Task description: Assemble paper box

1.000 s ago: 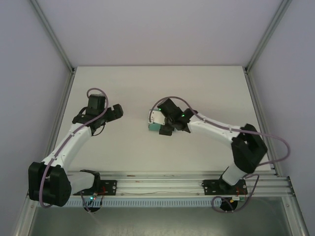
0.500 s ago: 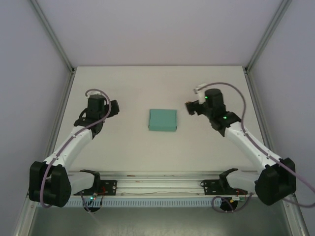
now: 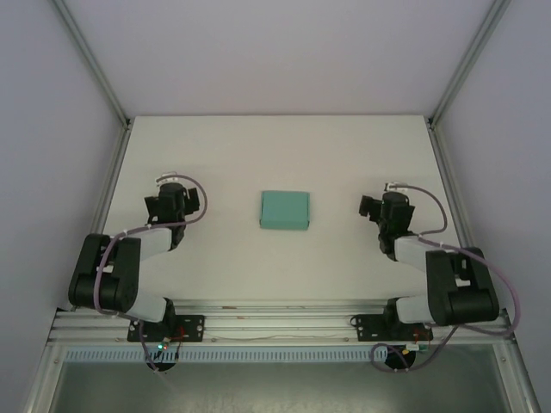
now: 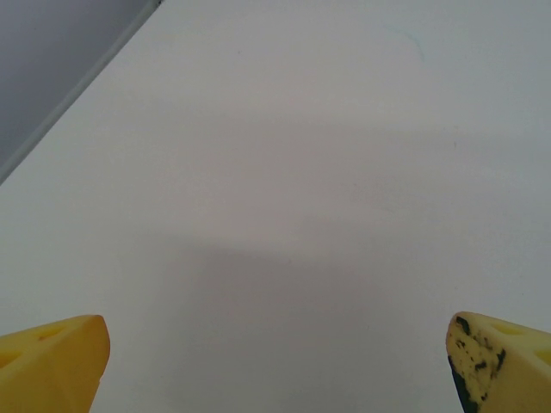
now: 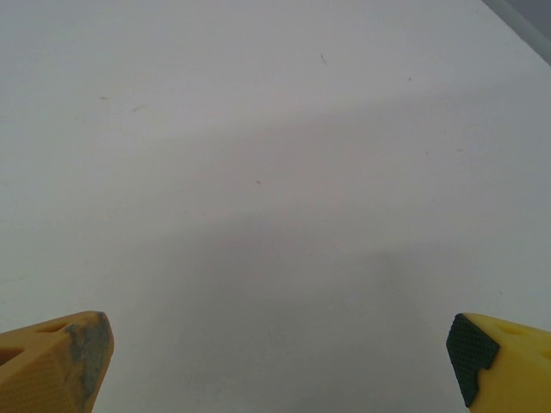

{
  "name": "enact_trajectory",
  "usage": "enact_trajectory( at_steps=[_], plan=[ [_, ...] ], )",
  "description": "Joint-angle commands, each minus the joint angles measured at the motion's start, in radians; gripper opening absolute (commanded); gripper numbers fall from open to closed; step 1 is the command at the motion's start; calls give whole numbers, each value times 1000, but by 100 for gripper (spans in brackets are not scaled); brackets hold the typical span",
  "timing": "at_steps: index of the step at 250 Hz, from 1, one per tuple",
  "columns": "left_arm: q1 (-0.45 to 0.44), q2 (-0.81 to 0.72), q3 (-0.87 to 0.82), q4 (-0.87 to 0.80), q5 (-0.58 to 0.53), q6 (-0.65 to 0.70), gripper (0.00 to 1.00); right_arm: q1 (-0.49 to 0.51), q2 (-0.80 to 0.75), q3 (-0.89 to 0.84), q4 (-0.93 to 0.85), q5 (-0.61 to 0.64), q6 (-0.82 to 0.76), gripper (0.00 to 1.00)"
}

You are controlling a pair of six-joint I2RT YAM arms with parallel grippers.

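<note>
The paper box (image 3: 285,210) is a small closed teal-green rectangular box lying flat in the middle of the white table, with nothing touching it. My left gripper (image 3: 182,200) sits folded back well to its left, open, its yellow fingertips (image 4: 53,361) wide apart over bare table. My right gripper (image 3: 380,207) is folded back well to the box's right, also open, and between its yellow fingertips (image 5: 504,357) there is just table surface.
The white table (image 3: 284,146) is framed by aluminium posts and grey walls on the left, right and back. Along the near edge runs the arms' mounting rail (image 3: 275,323). In the left wrist view the table's left edge (image 4: 77,86) meets the wall.
The right gripper has let go of the box and swung back to the right. The left arm has folded back toward its base. The box now lies free at the centre.
</note>
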Motion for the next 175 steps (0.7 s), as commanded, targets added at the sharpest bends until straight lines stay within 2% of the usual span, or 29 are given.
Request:
enact_trajectory(
  at_steps=[1,8,20,29,34,39,52,59,74,93,109,128,175],
  plan=[
    [14,25,-61,287,28,53,100,-14,42,32,179,55,11,100],
    [14,29,-100,379,32,60,100,-18,74,23,241,55,13,100],
    [30,0,-149,390,61,23,100,-46,97,17,260,51,47,100],
    [53,44,-218,575,50,4,100,-78,114,-1,300,-23,60,100],
    [56,69,-251,686,73,17,100,-82,134,-20,370,-25,67,100],
    [58,75,-264,725,76,20,100,-83,142,-28,393,-17,70,100],
    [62,21,-221,548,75,-8,100,-83,115,6,269,-10,75,100],
    [62,15,-187,465,87,-7,100,-85,113,5,280,-12,76,100],
    [47,59,-194,558,87,33,100,-84,132,-14,347,-12,71,100],
    [47,28,-170,458,88,19,100,-84,112,1,287,-14,69,100],
    [47,47,-183,520,86,30,100,-84,123,-10,324,-18,67,100],
    [48,33,-172,468,88,25,100,-83,116,-4,299,-20,65,100],
    [45,40,-177,494,86,29,100,-83,117,-6,306,-20,65,100]
  ],
)
